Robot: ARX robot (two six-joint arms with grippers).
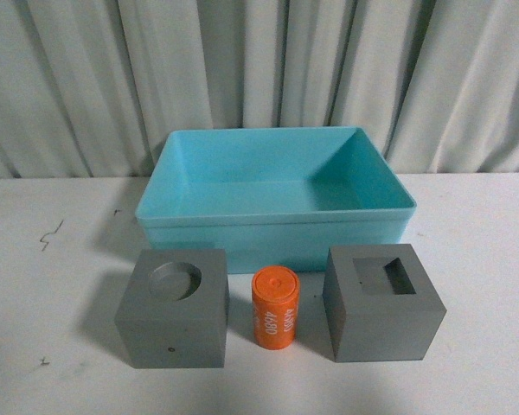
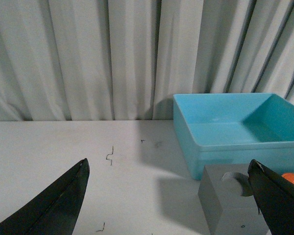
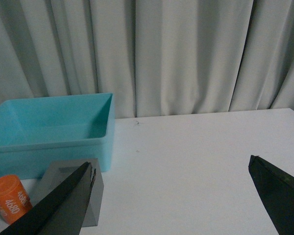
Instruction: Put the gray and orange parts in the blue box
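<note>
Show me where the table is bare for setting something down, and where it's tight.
Bare table lies left of the blue box and round-recess cube, and right of the box and square-recess cube. The box holds nothing. Crowded: the front row, where the orange cylinder sits between both cubes with narrow gaps.

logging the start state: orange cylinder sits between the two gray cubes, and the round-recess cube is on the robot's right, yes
Not quite. In the front view the round-recess cube is on the robot's left; the square-recess cube is on its right. The rest holds.
</note>
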